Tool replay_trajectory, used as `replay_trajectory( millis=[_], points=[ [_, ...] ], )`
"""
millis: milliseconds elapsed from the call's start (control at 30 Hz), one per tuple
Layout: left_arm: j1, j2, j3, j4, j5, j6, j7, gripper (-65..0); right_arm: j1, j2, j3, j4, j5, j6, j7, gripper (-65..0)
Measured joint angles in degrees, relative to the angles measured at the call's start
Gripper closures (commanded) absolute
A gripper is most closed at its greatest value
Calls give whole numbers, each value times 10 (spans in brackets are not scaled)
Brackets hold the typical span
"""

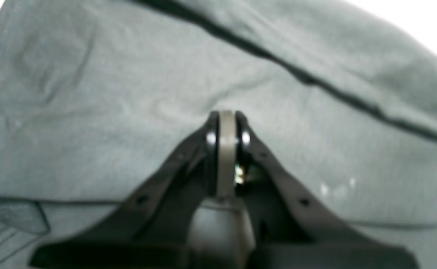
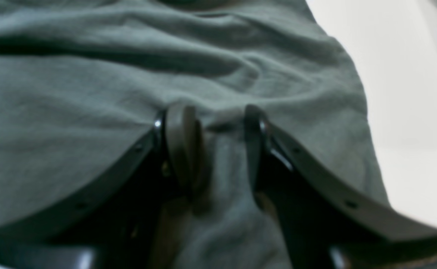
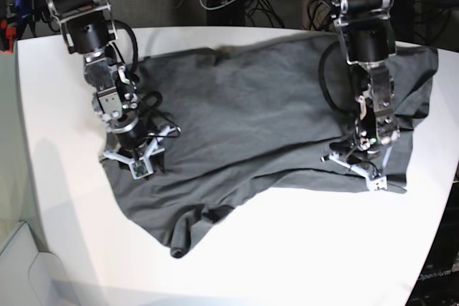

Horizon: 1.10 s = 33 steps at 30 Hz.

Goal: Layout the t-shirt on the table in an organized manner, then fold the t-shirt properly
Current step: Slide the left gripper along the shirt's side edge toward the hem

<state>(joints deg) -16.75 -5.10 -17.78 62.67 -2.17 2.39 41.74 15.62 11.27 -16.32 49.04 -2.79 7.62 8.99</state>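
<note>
On your left in the base view, the right gripper (image 3: 136,157) is down on the shirt (image 3: 244,116) near its left edge. In its wrist view the fingers (image 2: 183,145) stand apart with a raised ridge of cloth between them, and the left finger touches the fabric; you cannot tell yet whether the cloth is pinched. The shirt lies spread and creased across the far middle of the table (image 3: 301,249), with a sleeve bunched toward the near left and a fold running along its near edge. On your right, the left gripper (image 3: 362,159) sits on the shirt near its right side. Its fingers (image 1: 226,149) are pressed together, tips against the cloth; no fabric shows caught between them.
</note>
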Motion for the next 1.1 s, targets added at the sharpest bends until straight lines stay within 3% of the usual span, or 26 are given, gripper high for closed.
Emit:
replay_trajectory(
  millis=[233, 367, 500, 667, 1100],
  points=[
    [-30, -1, -1, -38, 2, 0, -13, -4, 0, 0, 0, -1, 0, 0, 0, -197],
    [-56, -6, -1, -115, 0, -1, -105, -4, 0, 0, 0, -1, 0, 0, -1, -197],
    [-115, -33, 1, -228, -5, -7, -160, -4, 0, 11, -2, -1, 0, 0, 3, -197],
    [-128, -42, 0, -279, -6, -6, -236, -4, 3, 21, -2, -23, 2, 1, 27, -197],
    [-172, -53, -1, -294, -2, 6, -212, -4, 14, 34, 1, -52, 7, 1, 43, -197]
  ],
)
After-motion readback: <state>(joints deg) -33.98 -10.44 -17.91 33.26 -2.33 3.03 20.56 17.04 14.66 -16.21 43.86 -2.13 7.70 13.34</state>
